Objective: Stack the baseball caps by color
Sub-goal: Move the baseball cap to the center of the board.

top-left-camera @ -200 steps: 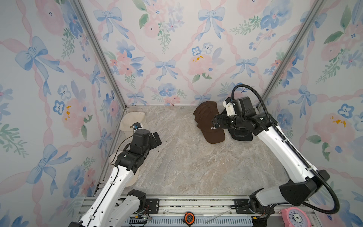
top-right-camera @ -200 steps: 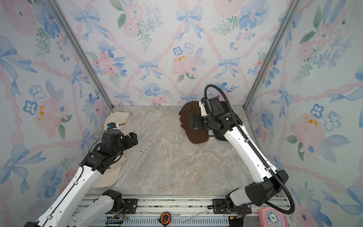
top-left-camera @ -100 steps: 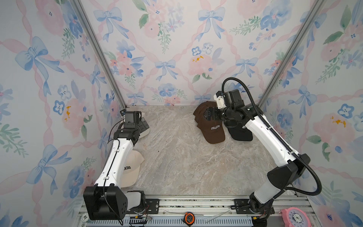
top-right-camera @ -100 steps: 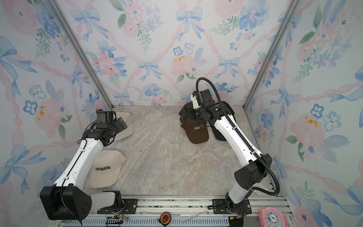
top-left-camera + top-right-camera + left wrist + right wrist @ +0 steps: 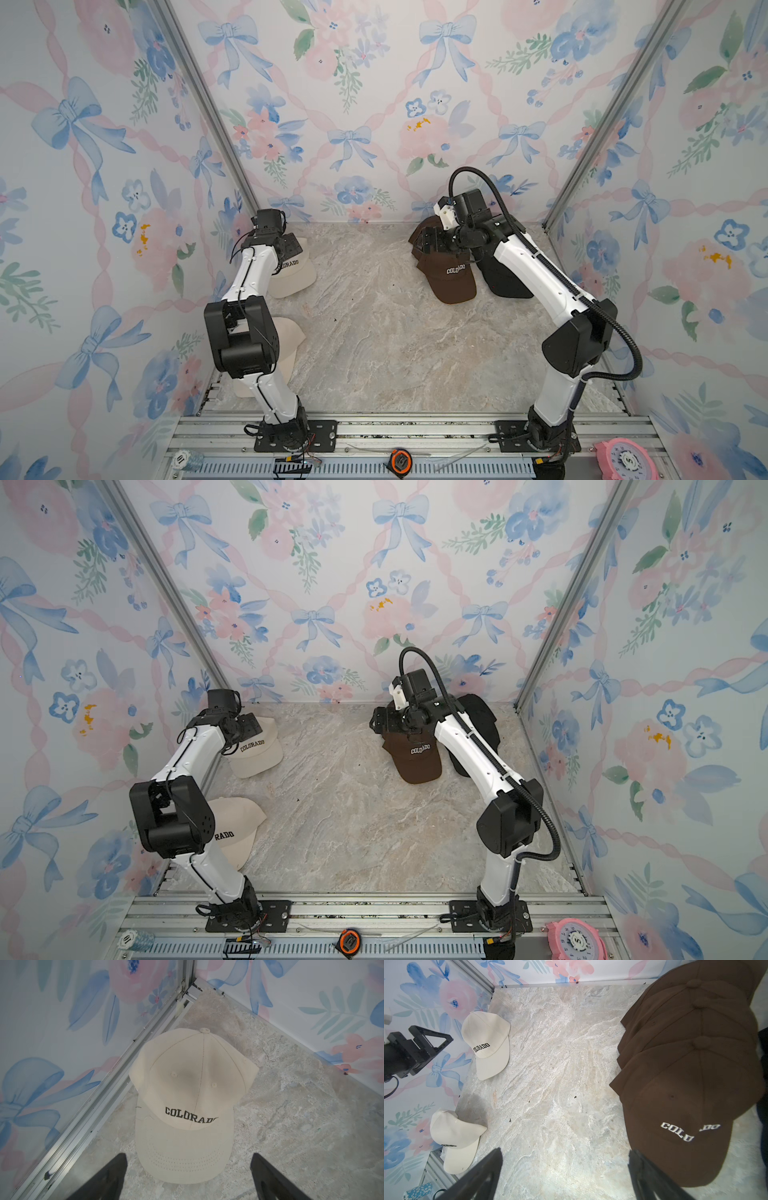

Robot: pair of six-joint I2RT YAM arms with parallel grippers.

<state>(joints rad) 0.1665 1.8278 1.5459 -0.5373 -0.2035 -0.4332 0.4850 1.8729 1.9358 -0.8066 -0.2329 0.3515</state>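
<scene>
My left hand (image 5: 188,1178) hangs wide and empty just above a cream cap (image 5: 187,1105) on the worktop (image 5: 301,1126), and my right hand (image 5: 564,1176), also wide, has the brown caps (image 5: 685,1084) (four, overlapping) beside it.

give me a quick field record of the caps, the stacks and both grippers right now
brown caps: overlapping stack near the back wall, top one reads COLORADO
black caps: beside the brown stack, mostly hidden by the right arm
far cream cap: alone in the back corner, crown up
near cream cap: alone, apart from the other cream cap
left gripper: open, above the far cream cap's brim
right gripper: open, empty, beside the brown stack
</scene>
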